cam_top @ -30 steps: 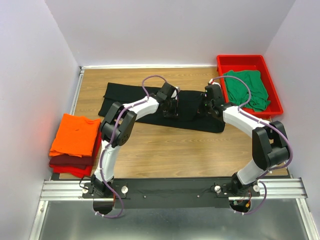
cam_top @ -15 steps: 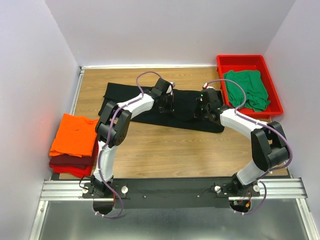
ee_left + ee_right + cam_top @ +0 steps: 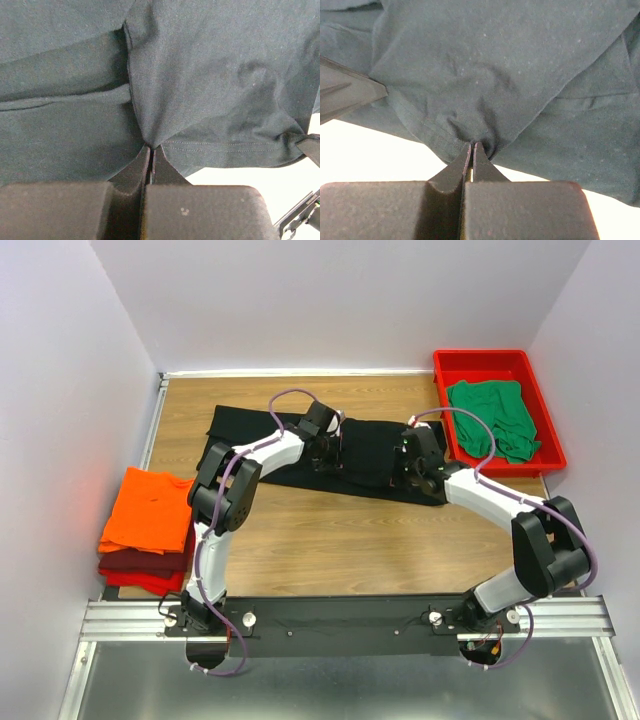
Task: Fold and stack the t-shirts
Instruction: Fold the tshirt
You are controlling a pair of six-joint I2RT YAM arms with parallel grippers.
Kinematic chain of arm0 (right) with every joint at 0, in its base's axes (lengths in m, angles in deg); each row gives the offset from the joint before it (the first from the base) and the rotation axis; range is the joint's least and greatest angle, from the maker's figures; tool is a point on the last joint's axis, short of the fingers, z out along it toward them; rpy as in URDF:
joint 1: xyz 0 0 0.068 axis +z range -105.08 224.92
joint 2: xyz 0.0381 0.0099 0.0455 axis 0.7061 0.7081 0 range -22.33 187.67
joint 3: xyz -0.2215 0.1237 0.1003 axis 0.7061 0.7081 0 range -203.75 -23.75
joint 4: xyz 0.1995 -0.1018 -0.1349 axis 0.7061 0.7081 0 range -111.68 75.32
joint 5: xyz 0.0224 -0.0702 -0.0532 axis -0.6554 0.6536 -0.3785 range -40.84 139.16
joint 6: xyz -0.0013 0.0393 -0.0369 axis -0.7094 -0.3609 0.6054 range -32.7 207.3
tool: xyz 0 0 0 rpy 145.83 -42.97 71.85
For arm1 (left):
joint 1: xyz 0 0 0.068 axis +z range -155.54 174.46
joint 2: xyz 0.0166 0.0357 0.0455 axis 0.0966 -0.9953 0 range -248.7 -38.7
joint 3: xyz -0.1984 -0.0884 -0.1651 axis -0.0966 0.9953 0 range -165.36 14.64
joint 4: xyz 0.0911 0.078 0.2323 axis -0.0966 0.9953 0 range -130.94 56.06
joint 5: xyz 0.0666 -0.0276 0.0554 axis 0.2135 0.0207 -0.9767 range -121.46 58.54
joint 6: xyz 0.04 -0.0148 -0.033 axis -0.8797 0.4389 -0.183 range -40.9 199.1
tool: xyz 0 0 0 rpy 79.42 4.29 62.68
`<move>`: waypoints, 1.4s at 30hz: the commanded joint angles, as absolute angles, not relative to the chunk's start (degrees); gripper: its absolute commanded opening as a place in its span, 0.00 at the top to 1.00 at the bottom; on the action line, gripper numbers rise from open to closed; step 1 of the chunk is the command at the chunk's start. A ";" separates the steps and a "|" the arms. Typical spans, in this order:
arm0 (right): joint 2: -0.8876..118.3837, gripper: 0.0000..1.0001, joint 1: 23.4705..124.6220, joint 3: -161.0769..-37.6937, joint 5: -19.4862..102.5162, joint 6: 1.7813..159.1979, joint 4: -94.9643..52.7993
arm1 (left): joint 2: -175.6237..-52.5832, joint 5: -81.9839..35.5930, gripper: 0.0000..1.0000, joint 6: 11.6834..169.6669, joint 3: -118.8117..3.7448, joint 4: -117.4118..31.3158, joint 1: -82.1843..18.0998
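No text, label, brand, number or sign can be read in any view. The black t-shirt (image 3: 210, 75) fills both wrist views as plain cloth with no print or tag showing.

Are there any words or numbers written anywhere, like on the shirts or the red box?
None: no word, number or sign can be read in any view. The black t-shirt is plain, as are the orange t-shirt, the dark red t-shirt beneath it and the green t-shirt. The red tray shows no label.
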State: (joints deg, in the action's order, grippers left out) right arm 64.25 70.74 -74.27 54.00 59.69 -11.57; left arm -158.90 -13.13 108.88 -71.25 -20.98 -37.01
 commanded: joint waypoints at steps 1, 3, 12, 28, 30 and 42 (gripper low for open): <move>63.19 0.96 71.02 -72.36 55.66 58.39 -9.81 | -156.91 -11.07 1.00 107.84 -70.88 -20.38 -37.01; 62.92 0.96 71.02 -71.92 55.92 58.30 -9.81 | -156.82 -10.72 1.00 107.75 -70.71 -20.38 -37.01; 62.13 0.91 71.02 -69.81 57.68 57.95 -9.72 | -155.86 -10.01 0.96 107.13 -68.95 -20.55 -37.09; 67.03 0.41 69.54 -83.50 67.43 57.51 -6.56 | -154.44 -15.01 0.60 103.27 -77.99 -14.41 -31.56; 73.36 0.41 68.39 -87.02 67.00 57.68 -6.56 | -156.11 -17.30 0.62 103.35 -78.96 -13.44 -30.07; 96.31 0.42 62.67 -106.26 62.52 58.12 -4.81 | -158.58 -22.84 0.67 108.35 -69.84 -17.30 -23.12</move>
